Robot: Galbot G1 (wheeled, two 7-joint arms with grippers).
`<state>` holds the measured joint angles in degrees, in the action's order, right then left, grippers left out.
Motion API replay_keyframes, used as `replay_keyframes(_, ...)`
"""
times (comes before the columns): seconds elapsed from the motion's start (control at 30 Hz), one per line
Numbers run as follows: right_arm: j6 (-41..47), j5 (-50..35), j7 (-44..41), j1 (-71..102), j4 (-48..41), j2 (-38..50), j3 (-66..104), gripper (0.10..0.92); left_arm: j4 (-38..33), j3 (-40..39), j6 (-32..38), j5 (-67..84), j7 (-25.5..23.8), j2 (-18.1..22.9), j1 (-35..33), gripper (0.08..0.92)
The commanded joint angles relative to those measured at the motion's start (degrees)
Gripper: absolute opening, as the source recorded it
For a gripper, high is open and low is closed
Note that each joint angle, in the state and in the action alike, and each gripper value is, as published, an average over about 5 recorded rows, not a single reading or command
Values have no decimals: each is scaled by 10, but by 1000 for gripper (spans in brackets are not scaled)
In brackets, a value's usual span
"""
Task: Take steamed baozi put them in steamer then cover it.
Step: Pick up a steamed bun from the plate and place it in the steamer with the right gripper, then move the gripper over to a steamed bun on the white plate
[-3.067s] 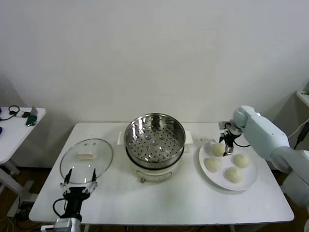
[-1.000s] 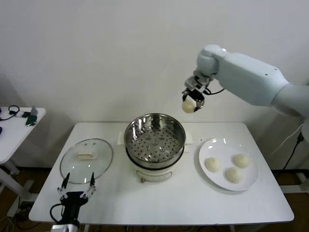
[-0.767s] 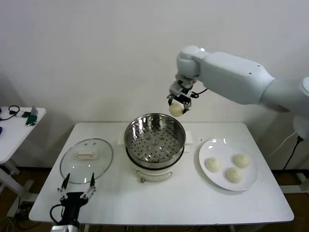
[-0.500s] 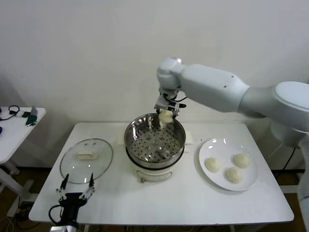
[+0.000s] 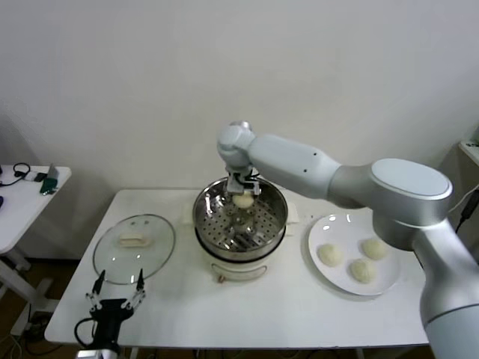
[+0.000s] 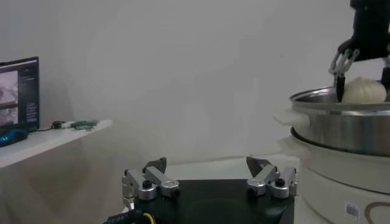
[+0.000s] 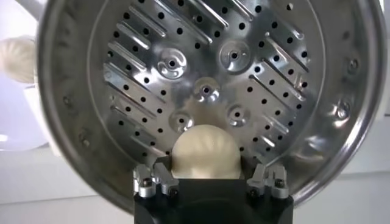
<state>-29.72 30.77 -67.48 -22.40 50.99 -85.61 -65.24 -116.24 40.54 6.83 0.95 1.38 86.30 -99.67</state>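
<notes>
Right wrist view has the right claw (image 7: 210, 180) hanging straight over the steamer (image 7: 207, 91), its fingers still closed on a baozi (image 7: 204, 152), perforated floor directly below, left claw (image 5: 116, 288) parked wide open near the cover (image 5: 135, 247).

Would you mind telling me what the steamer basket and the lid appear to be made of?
The steamer basket looks like polished steel: mirror-bright, perforated, reflecting light. The lid seems clear glass, since the table shows through, with a metallic-looking rim and a cream handle, probably plastic.
</notes>
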Motion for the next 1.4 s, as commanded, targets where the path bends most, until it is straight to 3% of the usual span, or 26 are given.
replay_keyframes(0.03, -17, 55, 5, 31, -23, -17, 16, 724, -2, 0, -3, 9, 0, 3, 1, 823)
replay_keyframes(0.3, -15, 76, -2, 38, -20, -13, 27, 816, 0, 0, -3, 10, 1, 3, 0, 823)
replay_keyframes(0.6, -3, 22, -30, 7, 38, 28, 51, 823, -1, 0, -4, 9, 1, 1, 2, 823)
replay_keyframes(0.87, 79, -152, -30, -98, 148, 151, 21, 823, -8, -3, -8, 6, 1, 1, 4, 823)
replay_keyframes(1.17, 345, -502, 137, -229, 250, 359, -184, 823, -15, -12, -9, 3, -1, 3, 2, 823)
replay_keyframes(1.4, 444, -576, 94, -216, 269, 466, -235, 823, -25, -17, -12, 3, -2, 4, 3, 823)
